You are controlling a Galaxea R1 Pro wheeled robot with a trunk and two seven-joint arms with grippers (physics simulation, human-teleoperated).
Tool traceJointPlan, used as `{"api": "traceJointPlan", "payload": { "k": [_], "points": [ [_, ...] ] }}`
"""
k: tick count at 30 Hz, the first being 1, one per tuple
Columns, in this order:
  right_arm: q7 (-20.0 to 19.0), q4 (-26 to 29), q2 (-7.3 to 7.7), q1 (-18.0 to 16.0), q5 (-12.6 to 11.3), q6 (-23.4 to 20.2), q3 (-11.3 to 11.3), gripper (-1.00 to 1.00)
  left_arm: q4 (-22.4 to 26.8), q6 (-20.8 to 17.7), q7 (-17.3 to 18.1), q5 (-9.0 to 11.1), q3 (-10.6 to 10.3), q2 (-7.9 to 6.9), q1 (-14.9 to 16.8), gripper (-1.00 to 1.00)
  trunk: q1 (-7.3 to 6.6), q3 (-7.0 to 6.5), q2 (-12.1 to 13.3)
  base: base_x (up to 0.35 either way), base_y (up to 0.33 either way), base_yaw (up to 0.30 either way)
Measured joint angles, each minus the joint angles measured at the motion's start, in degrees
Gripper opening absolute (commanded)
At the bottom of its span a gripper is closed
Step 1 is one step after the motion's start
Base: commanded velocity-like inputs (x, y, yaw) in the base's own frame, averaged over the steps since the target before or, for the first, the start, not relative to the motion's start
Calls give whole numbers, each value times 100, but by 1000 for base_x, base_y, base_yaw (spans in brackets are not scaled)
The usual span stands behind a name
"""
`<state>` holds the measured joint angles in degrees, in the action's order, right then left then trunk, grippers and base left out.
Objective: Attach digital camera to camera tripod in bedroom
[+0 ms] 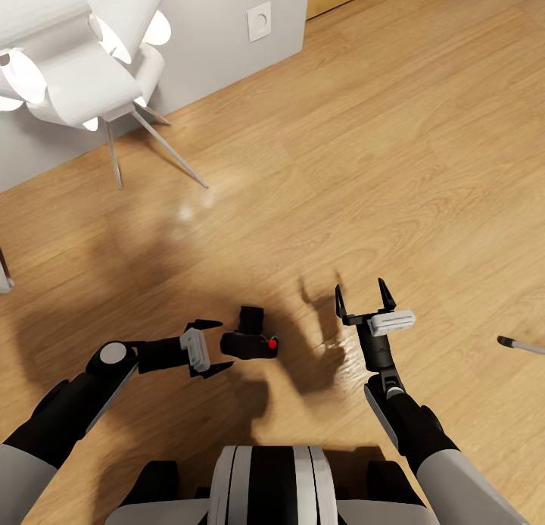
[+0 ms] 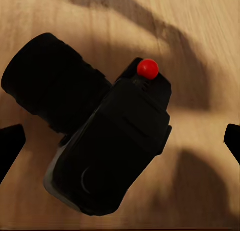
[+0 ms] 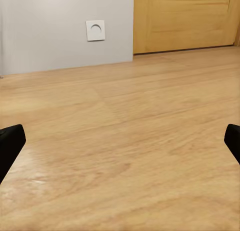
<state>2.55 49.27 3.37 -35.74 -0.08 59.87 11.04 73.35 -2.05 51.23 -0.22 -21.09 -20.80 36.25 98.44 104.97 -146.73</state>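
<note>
The digital camera [image 1: 248, 342] lies on the wood floor [image 1: 393, 169], right in front of the robot. It is small and black, with a stubby lens that points away from the robot. A round red button [image 1: 272, 344] sits on its right end.

The left pincer [image 1: 216, 348] is low by the floor, just left of the digital camera. Its two fingers are wide apart, one on each side of the near end of the camera. They do not look like they squeeze it. In the left wrist view, the digital camera [image 2: 100, 141] is big and close, and the two black fingertips [image 2: 10, 146] sit far out at the edges. The red button [image 2: 148, 69] is bright there too.

The right pincer [image 1: 365, 295] is to the right of the digital camera, a little apart from it. Its fingers are wide apart and hold nothing. It points toward the grey wall [image 3: 60, 31].

On that wall is a white socket [image 3: 95, 30]. Next to it is an oak door [image 3: 185, 18].

A white lamp [image 1: 76, 55] on thin metal legs stands by the wall on the left. A thin grey rod with a black tip [image 1: 518, 345] lies at the right edge of the floor.
</note>
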Motion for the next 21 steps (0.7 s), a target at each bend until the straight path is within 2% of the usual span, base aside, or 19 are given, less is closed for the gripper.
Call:
{"api": "traceJointPlan", "payload": {
  "k": [15,21],
  "points": [
    [0,-4,0,0,-1,0,0,100,-228,6,-23,-8,28,13,1,100,0,0,0,0,0,0],
    [0,-4,0,0,0,0,0,100,-320,8,-159,-10,32,21,2,100,0,0,0,0,0,0]
  ]
}}
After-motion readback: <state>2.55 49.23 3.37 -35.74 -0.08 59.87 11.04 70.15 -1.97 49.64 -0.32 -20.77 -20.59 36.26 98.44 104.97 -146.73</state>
